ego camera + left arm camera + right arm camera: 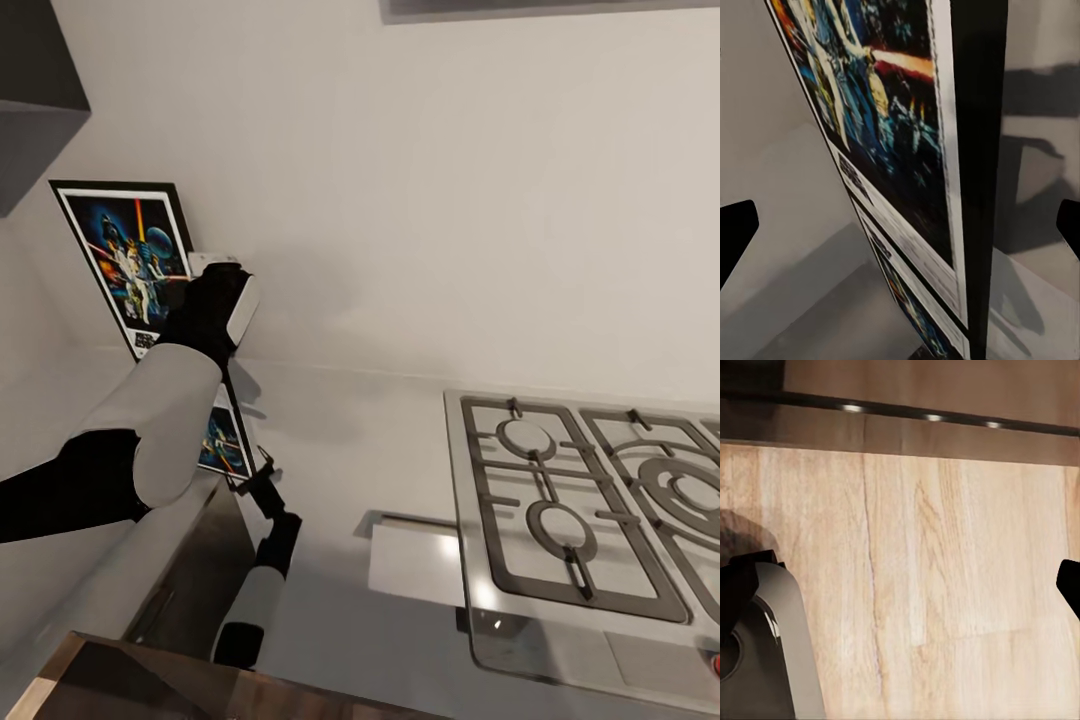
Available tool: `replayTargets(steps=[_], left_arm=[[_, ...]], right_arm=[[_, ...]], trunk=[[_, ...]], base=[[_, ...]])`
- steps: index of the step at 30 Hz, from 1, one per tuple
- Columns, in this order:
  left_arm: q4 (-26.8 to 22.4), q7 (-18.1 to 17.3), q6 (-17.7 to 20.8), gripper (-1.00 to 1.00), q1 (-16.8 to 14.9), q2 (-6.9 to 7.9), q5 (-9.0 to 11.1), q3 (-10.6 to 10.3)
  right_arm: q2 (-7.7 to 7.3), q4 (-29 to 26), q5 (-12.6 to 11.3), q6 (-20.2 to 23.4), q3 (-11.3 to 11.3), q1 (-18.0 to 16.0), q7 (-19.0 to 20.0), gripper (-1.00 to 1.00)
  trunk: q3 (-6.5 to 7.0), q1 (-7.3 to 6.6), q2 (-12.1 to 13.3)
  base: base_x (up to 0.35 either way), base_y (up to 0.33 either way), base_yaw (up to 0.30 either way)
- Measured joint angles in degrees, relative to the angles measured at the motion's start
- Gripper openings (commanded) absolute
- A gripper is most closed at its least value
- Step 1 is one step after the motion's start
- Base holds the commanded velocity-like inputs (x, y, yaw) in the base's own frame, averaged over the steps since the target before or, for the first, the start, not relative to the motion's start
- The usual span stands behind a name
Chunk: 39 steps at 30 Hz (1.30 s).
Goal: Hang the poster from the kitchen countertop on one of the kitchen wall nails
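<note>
While the poster (pixel 128 262) is leaning upright against the white wall at the far left of the kitchen countertop (pixel 340 450), the left gripper (pixel 215 290) is reaching up to its right edge, its dark wrist covering part of the frame there. No lettering on the print is coming through legibly — only colourful figures on dark blue and a small blurred text block low down. In the left wrist view the poster (pixel 889 142) is sitting edge-on between the two black fingertips (pixel 735 232), which are standing wide apart and not touching it. Its lower half is mirroring in the glossy worktop. Further right, beyond the gripper, the steel hob (pixel 590 500) is running out of view. The right gripper (pixel 907 592) is hanging spread over a wood floor (pixel 945 585).
</note>
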Motion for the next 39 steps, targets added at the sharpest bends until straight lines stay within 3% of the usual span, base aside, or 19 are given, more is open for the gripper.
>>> replayTargets(steps=[39], left_arm=[[-1.4,0.1,0.0,1.00,0.0,0.00,0.0,0.0]], right_arm=[[0.00,0.0,0.1,0.0,0.0,0.0,0.0,1.00]], trunk=[[-3.52,0.00,0.0]], base=[[0.000,0.000,0.000]])
